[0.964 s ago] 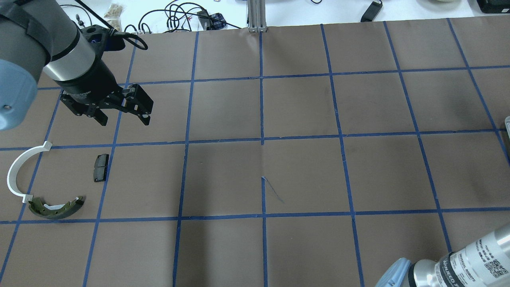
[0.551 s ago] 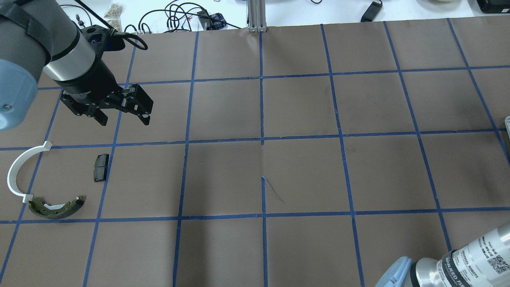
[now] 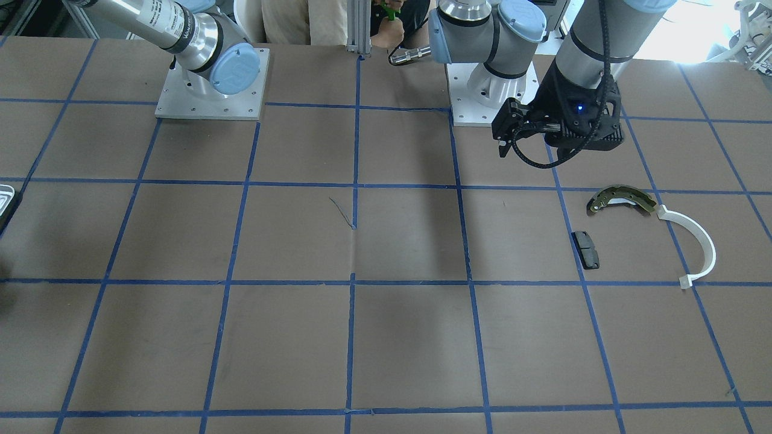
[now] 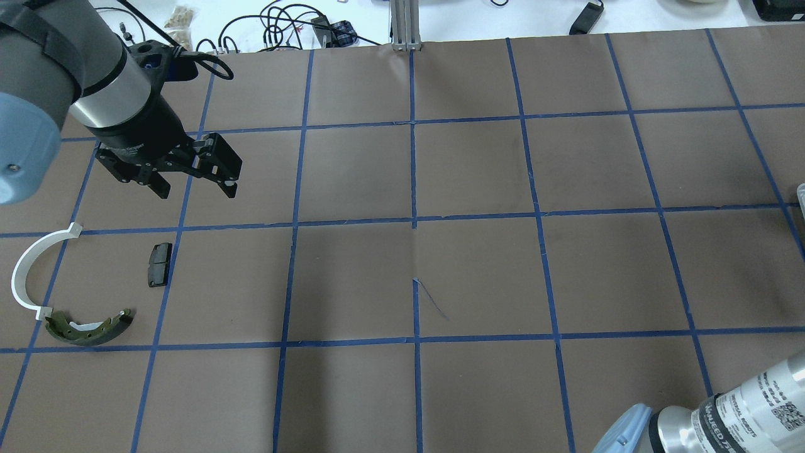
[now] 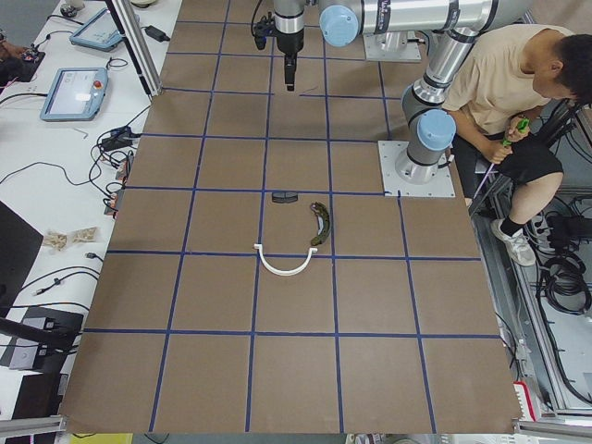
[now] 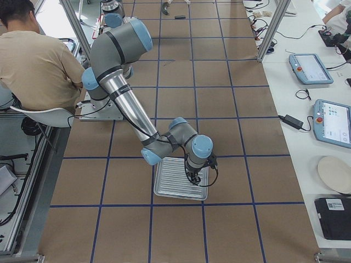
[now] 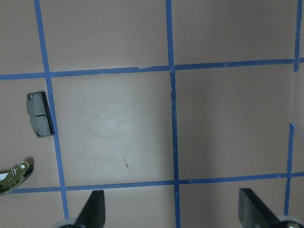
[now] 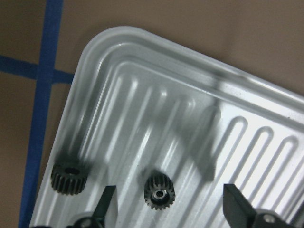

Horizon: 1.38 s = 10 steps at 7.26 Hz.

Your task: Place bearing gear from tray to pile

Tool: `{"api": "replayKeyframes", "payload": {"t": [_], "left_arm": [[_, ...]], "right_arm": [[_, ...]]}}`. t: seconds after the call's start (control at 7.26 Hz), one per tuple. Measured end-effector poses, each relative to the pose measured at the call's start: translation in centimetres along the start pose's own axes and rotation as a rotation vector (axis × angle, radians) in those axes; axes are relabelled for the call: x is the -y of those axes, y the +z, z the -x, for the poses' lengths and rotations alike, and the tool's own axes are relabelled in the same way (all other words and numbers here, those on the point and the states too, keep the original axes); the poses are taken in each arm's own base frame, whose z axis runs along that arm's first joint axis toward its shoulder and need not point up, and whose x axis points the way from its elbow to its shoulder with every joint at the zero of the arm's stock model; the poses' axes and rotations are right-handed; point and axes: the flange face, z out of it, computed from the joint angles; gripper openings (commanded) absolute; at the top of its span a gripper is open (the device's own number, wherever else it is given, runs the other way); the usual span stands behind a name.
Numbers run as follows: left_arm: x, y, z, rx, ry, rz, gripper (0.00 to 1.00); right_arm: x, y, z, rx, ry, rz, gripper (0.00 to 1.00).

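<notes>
The gear, small, dark and toothed with a bright hub, lies flat on the ribbed floor of the tray, near its rounded corner. The right gripper hangs over it with its jaws open; the gear sits between the 2 fingers, nearer one of them, and neither touches it. A 2nd gear, darker and wider, lies just beside the rim, outside the fingers. The tray sits at the mat's end on the robot's right.

The pile is at the other end, well apart from the tray: a curved shoe, a white arc whose end meets the shoe's end, and a black pad lying apart from both. The left gripper hovers above the mat near the pad, jaws wide open and holding nothing. Between tray and pile run brown squares crossed by blue tape.

Past the mat's far edge are cables and a metal post. A person sits behind the arm bases.
</notes>
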Motion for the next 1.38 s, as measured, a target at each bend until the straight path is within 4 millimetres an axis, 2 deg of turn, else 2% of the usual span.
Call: {"api": "replayKeyframes", "payload": {"t": [0.14, 0.28, 0.55, 0.69, 0.96, 1.38], "left_arm": [[0.0, 0.0, 0.0, 0.001, -0.001, 0.000, 1.00], [0.0, -0.1, 0.0, 0.003, -0.002, -0.001, 1.00], [0.0, -0.2, 0.1, 0.004, -0.003, -0.007, 1.00], [0.0, -0.3, 0.0, 0.004, -0.002, -0.010, 1.00], [-0.1, -0.4, 0.1, 0.009, -0.003, -0.013, 1.00], [0.0, -0.3, 0.1, 0.006, -0.003, -0.013, 1.00]], "right_arm": [[-0.1, 0.3, 0.0, 0.005, 0.001, 0.003, 0.67], [-0.2, 0.5, 0.2, 0.010, 0.000, 0.007, 0.59], [-0.3, 1.2, 0.6, 0.022, 0.000, 0.013, 0.24], [-0.3, 1.3, 0.7, 0.024, 0.002, 0.015, 0.19], [-0.3, 1.0, 0.7, 0.019, 0.006, 0.010, 0.15], [-0.2, -0.4, 0.8, 0.004, 0.011, 0.000, 0.10]]}}
